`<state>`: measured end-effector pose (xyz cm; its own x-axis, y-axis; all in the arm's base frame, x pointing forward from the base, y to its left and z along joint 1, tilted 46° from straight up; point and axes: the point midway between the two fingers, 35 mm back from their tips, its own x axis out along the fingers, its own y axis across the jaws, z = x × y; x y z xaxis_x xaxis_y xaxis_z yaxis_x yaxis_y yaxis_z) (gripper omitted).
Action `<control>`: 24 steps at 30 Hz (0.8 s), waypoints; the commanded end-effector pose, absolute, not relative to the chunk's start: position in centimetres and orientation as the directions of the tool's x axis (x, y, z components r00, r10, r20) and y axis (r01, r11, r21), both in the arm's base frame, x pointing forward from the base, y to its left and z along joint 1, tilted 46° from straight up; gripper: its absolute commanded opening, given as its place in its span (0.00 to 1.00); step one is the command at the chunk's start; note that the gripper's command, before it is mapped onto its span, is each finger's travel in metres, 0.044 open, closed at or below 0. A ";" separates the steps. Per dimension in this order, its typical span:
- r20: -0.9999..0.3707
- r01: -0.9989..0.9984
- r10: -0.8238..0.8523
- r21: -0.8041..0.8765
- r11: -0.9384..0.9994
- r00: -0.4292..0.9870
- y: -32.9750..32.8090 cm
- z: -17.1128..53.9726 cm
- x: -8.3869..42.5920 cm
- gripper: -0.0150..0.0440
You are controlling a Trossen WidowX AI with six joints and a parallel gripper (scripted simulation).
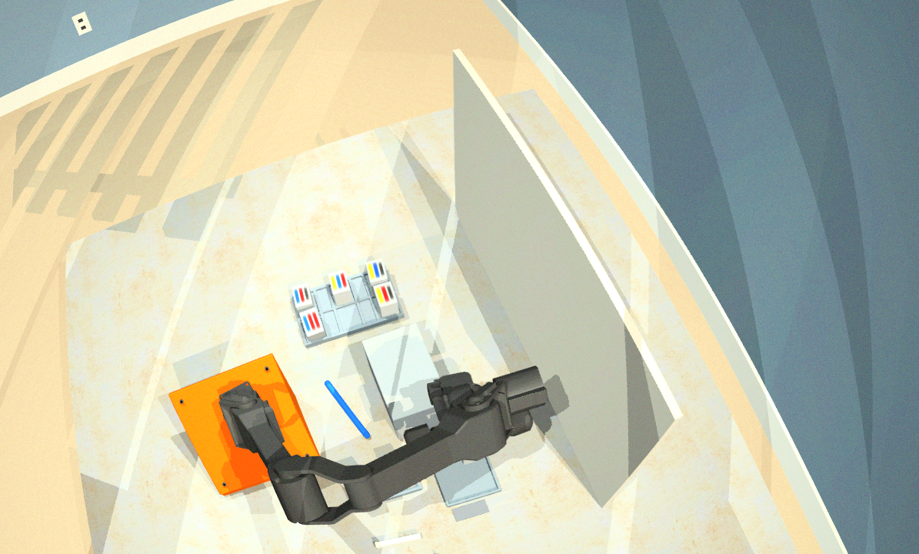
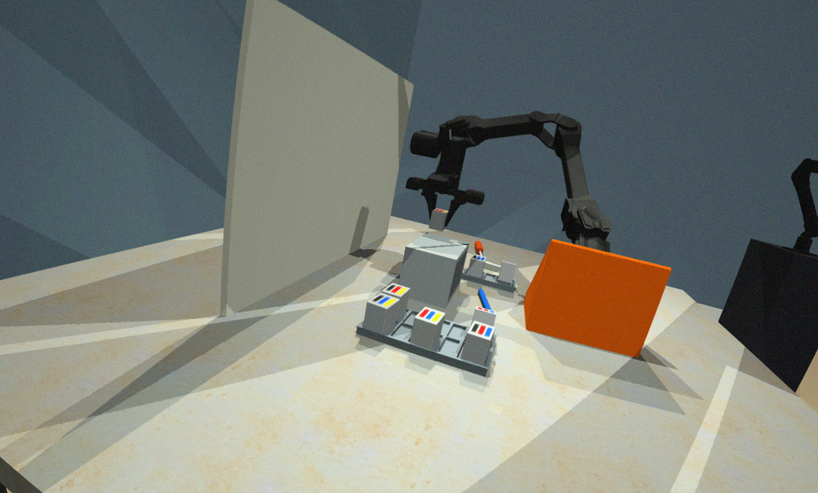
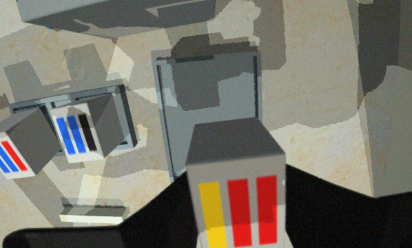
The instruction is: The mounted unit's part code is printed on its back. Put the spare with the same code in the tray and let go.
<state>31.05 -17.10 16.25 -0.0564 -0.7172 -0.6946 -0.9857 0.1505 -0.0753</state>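
My gripper [image 2: 439,219] [image 3: 231,169] is shut on a grey spare [image 2: 438,221] [image 3: 235,141] whose label reads yellow, red, red in the wrist view. It holds the spare in the air. The shallow grey tray [image 1: 469,483] [image 3: 240,96] lies below and just beyond the spare in the wrist view, with nothing in it in the part that shows. Its near end is hidden by the spare and a finger. A rack [image 1: 338,318] [image 2: 426,352] holds several striped spares. A smaller rack [image 3: 131,117] holds a blue-blue-red spare [image 3: 6,156] and a blue-blue-black spare [image 3: 76,134]. I cannot make out the mounted unit or its code.
A grey box [image 1: 397,362] [image 2: 428,270] stands between the larger rack and the tray. A tall panel [image 1: 551,241] [image 2: 313,153] stands beside the arm. An orange block [image 1: 201,413] [image 2: 595,300], a blue rod [image 1: 347,408] and a white bar [image 1: 397,540] [image 3: 92,219] are also there.
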 end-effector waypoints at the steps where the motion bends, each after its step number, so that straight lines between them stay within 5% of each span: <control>1: -0.699 -0.986 -0.713 -0.069 0.149 -0.059 -17.4 15.8 30.9 0.25; 24: -0.697 -0.986 -0.714 -0.069 0.149 -0.059 -19.0 14.3 30.8 0.25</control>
